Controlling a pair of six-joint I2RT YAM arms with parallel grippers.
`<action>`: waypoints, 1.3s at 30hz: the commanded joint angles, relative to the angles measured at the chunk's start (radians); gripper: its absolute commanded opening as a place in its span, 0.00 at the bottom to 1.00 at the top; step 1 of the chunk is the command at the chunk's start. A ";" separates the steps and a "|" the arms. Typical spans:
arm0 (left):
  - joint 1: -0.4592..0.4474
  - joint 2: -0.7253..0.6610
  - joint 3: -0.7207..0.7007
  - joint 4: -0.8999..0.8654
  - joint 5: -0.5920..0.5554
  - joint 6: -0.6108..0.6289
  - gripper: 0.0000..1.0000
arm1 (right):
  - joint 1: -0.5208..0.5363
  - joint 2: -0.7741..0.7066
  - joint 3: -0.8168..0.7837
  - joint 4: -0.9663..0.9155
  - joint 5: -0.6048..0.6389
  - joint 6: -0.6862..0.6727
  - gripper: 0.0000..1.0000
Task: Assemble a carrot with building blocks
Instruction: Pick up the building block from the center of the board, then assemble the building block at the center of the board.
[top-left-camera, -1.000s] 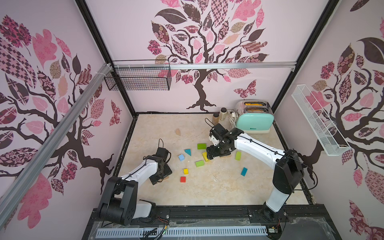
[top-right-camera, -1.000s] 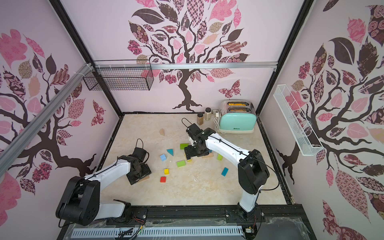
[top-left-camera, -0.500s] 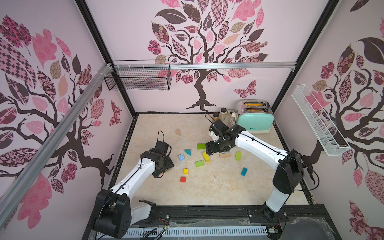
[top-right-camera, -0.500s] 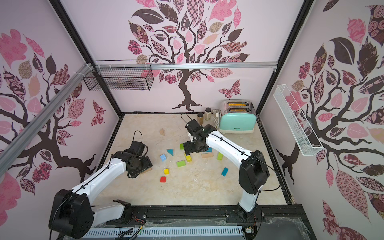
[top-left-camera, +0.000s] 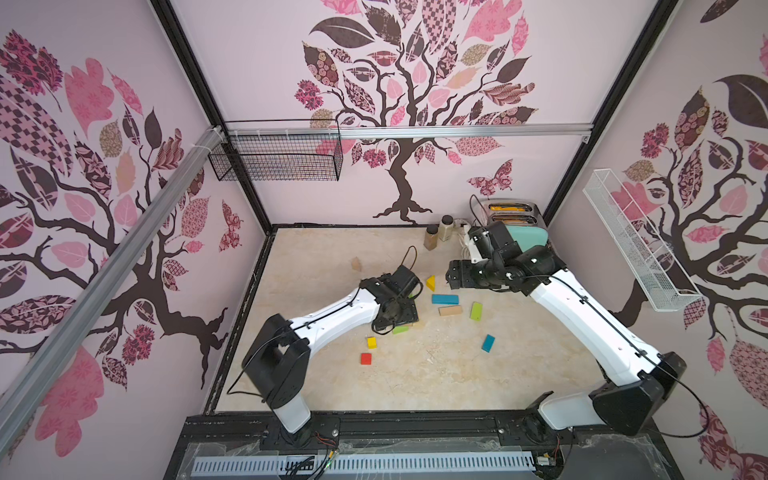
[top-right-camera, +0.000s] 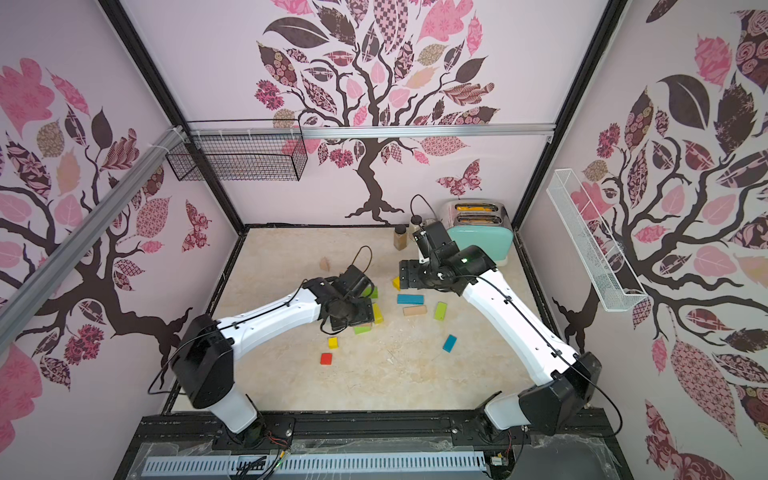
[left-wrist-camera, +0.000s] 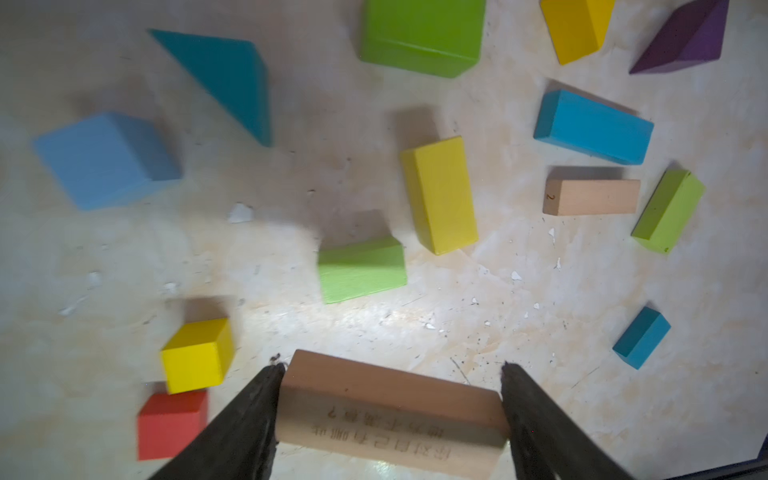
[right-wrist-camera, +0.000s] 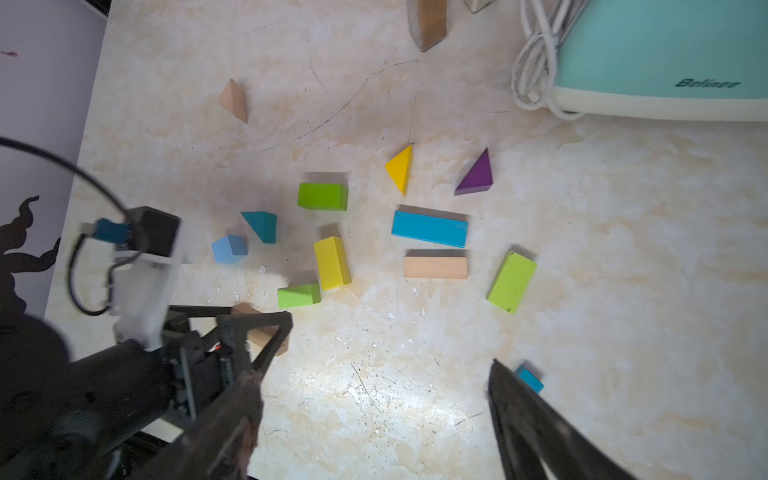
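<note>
The tan bar (left-wrist-camera: 390, 419) is clamped end to end in the left pincer (left-wrist-camera: 390, 368), up off the counter (left-wrist-camera: 415, 324). It's got a line of printed characters ending in a question mark, upside down, and I can't read the rest. The other building blocks (right-wrist-camera: 332, 262) lie loose on the counter below it, including a blue bar (right-wrist-camera: 430, 228) just beside a second tan bar (left-wrist-camera: 590, 197) with a little "2" on its end. The right pincer (right-wrist-camera: 374, 372) hangs wide open with nothing in it. The mint toaster (right-wrist-camera: 665, 62) at the back says "Belinee".
</note>
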 joint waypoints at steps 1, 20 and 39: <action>-0.047 0.120 0.120 0.044 0.017 -0.018 0.56 | -0.001 -0.037 -0.029 -0.015 0.025 0.020 0.88; -0.113 0.572 0.518 0.035 0.036 -0.040 0.61 | -0.011 -0.145 -0.178 0.002 0.025 0.034 0.88; -0.110 0.414 0.478 0.066 -0.043 0.030 0.98 | -0.038 -0.113 -0.137 -0.020 0.047 -0.002 0.89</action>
